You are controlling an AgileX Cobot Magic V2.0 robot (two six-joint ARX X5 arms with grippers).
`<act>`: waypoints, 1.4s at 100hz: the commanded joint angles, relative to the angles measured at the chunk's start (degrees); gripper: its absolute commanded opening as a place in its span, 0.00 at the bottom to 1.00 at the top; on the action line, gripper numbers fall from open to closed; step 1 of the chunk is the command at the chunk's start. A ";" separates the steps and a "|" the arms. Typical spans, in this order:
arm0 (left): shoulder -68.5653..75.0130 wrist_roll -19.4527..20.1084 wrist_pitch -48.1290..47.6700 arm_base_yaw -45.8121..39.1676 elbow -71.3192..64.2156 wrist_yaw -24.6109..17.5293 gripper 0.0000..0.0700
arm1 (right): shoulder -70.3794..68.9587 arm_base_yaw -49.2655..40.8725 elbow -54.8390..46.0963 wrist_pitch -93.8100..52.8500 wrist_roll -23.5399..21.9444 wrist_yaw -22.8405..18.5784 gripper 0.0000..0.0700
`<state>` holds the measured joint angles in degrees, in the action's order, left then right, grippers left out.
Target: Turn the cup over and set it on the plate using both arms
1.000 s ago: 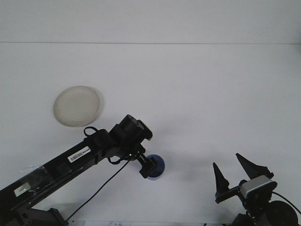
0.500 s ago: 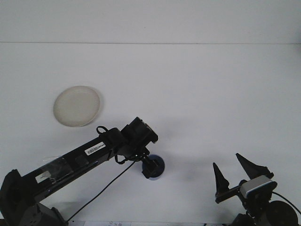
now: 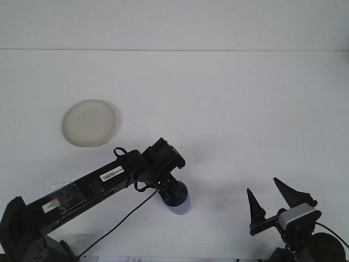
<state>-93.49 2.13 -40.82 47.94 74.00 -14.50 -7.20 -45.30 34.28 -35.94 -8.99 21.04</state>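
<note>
From the front, the left gripper point(image 3: 173, 192) hides much of the blue cup point(image 3: 179, 203) at lower centre; its jaws grip the cup. The plate point(image 3: 89, 123), upper left, sits bare. The right gripper point(image 3: 271, 197), lower right, gapes wide.

Black left arm point(image 3: 92, 183) carries white labels and looping black cable; right gripper point(image 3: 271, 199), lower right, shows pointed black fingers, silver-blue housing.

Matt white counter point(image 3: 229, 109); smooth, slightly glossy cream plate point(image 3: 89, 123); smooth blue plastic-looking cup point(image 3: 179, 201); matt blk plastic fingers point(image 3: 254, 206).
</note>
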 commanded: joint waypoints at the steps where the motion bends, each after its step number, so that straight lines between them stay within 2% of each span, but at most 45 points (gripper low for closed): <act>1: -1.16 0.42 -0.11 0.68 1.42 0.04 0.01 | 0.04 -0.48 0.48 0.37 0.02 0.00 0.80; 16: -0.66 0.66 -1.95 0.33 2.89 1.29 0.01 | 0.04 -0.48 0.48 0.39 0.02 0.00 0.80; 32: 0.55 3.28 -9.31 -2.69 9.09 7.91 0.01 | 0.04 -0.48 0.48 0.37 0.04 0.00 0.80; 45: 1.38 3.48 -14.56 -8.28 16.15 13.62 0.01 | 0.04 -0.48 0.48 0.39 0.02 0.00 0.80; 52: 1.40 3.54 -16.52 -12.41 19.76 14.97 0.01 | 0.04 -0.48 0.48 0.39 0.02 0.00 0.80; 81: 0.72 3.39 -15.10 -36.33 23.80 15.17 0.01 | 0.04 -0.48 0.48 0.39 0.02 0.00 0.80; 97: -1.20 2.08 -11.17 -46.29 23.80 15.17 0.01 | 0.04 -0.48 0.48 0.39 0.02 0.00 0.80; 114: -5.62 1.40 -8.55 -51.45 23.80 15.15 0.01 | 0.04 -0.48 0.48 0.39 0.02 0.00 0.80; 140: -14.14 1.25 -6.71 -52.87 23.82 15.17 0.01 | 0.04 -0.48 0.48 0.35 0.00 0.00 0.80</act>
<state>-105.54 4.36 -47.88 -4.84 96.79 1.02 -7.20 -45.30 34.28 -35.94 -8.99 21.02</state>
